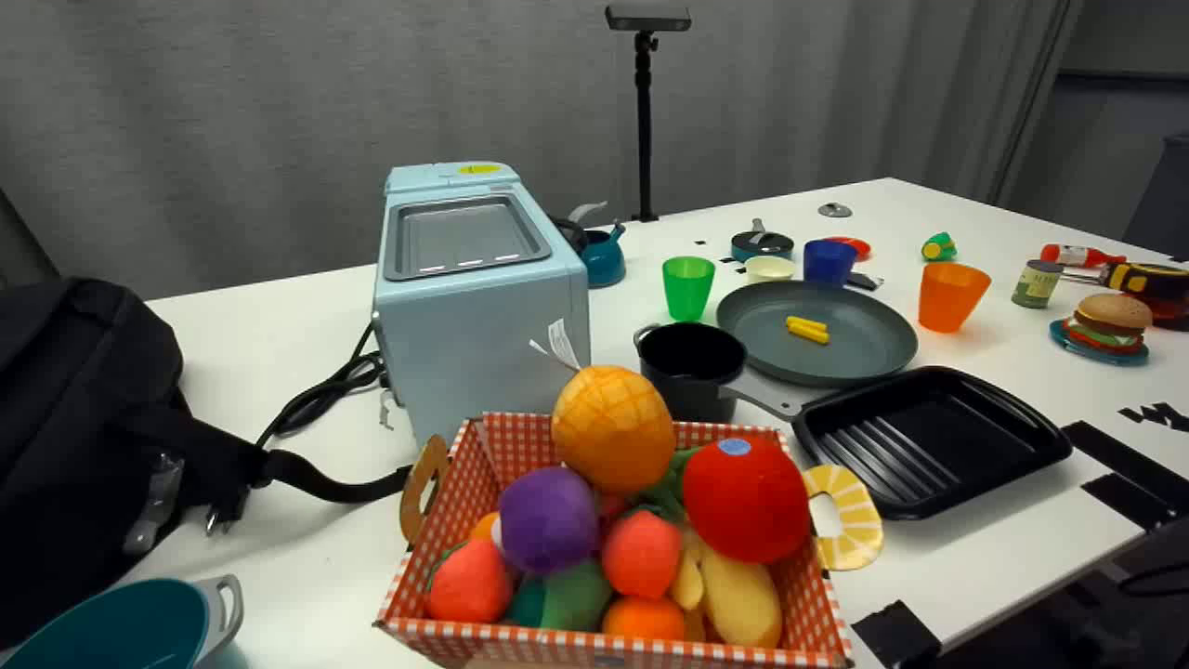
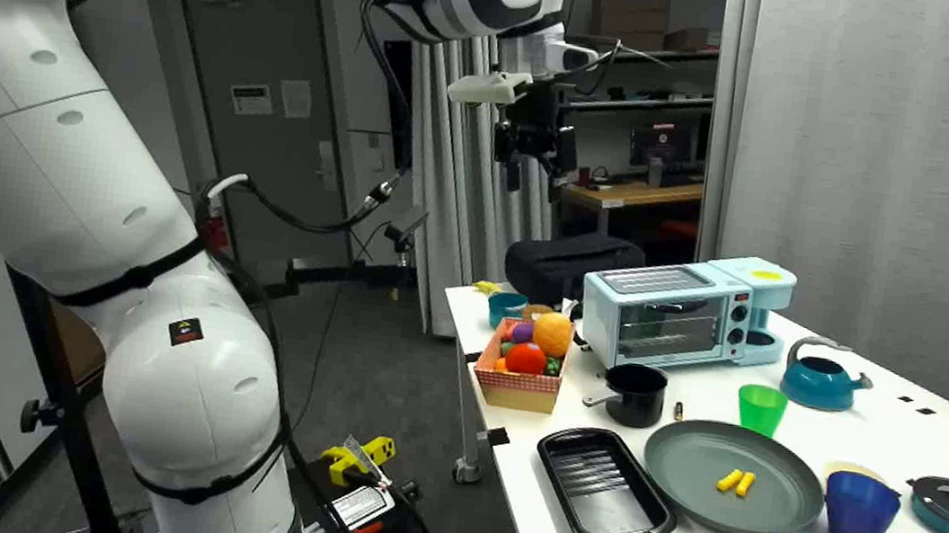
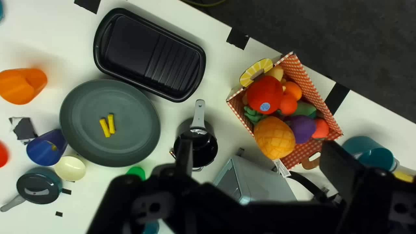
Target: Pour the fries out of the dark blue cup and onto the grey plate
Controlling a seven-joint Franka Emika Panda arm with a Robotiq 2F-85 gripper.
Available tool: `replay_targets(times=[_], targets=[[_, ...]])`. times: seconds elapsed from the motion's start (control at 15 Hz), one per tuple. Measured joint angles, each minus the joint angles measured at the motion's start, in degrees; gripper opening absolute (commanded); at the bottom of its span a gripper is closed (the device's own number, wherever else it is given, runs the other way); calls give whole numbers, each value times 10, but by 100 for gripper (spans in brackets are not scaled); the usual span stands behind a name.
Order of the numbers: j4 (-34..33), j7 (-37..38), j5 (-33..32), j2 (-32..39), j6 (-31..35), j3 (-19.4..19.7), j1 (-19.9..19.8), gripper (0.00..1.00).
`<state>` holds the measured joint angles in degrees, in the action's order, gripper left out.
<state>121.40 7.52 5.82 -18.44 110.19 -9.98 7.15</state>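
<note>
Two yellow fries point(image 1: 807, 330) lie side by side on the grey plate point(image 1: 864, 358); they also show in the wrist view point(image 3: 107, 125). The dark blue cup point(image 2: 859, 511) stands upright beside the plate's rim. In the wrist view, a small yellow piece shows inside the dark blue cup point(image 3: 45, 151). My gripper point(image 2: 534, 183) is high above the table, apart from the plate and cup. In the wrist view, the gripper point(image 3: 258, 151) has its fingers wide apart with nothing between them, above the toaster oven and basket.
A black ridged tray point(image 3: 149, 55), small black pot point(image 3: 204, 146), green cup point(image 1: 688, 288) and orange cup point(image 1: 951, 295) stand around the plate. A cream bowl point(image 3: 70, 168) stands beside the blue cup. A basket of soft fruit point(image 2: 515, 394) and a light blue oven point(image 2: 648, 324) stand farther along.
</note>
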Motion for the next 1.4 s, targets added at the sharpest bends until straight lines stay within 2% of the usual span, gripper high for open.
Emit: replay_targets(times=[0.93,1.4], targets=[[0,0,-1,2,0,2,0,100],[-6,-1,-40,46,17,35,-25,100]])
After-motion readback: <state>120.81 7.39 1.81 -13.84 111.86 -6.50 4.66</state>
